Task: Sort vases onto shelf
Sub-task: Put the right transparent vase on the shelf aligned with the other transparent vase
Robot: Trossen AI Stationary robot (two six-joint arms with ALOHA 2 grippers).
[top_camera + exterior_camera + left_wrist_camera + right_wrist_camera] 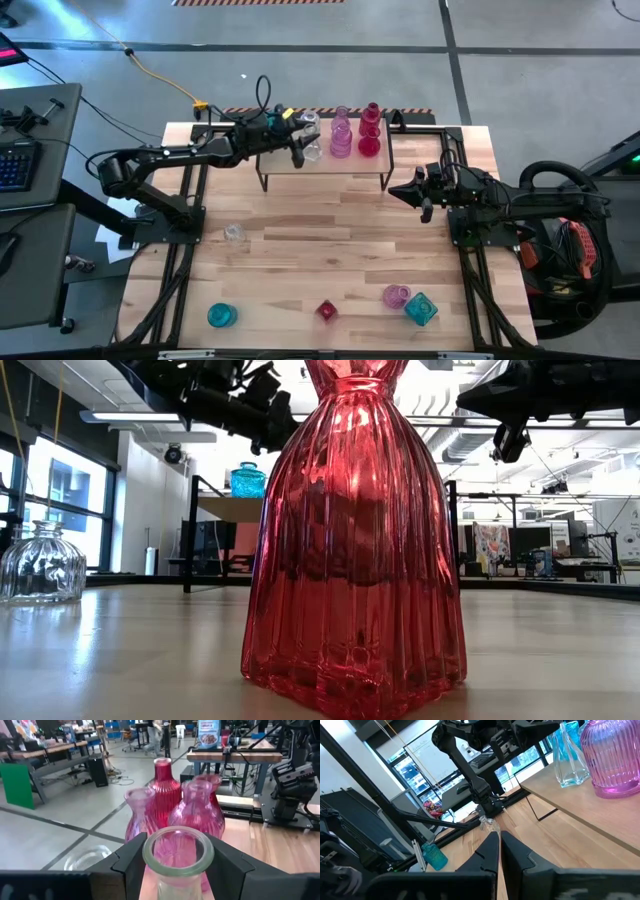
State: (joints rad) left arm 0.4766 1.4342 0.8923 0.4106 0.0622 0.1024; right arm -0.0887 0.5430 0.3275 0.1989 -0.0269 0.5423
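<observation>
From above, we see the left gripper (300, 148) over the shelf (275, 162), its arm partly hiding a clear vase (312, 150). The low view is mostly blocked by a red vase (352, 540). The left wrist shows that clear vase's rim between parted fingers (129, 865), seemingly untouched. The right gripper (499, 851), fingers together, hovers over the worktop (555, 837).
</observation>
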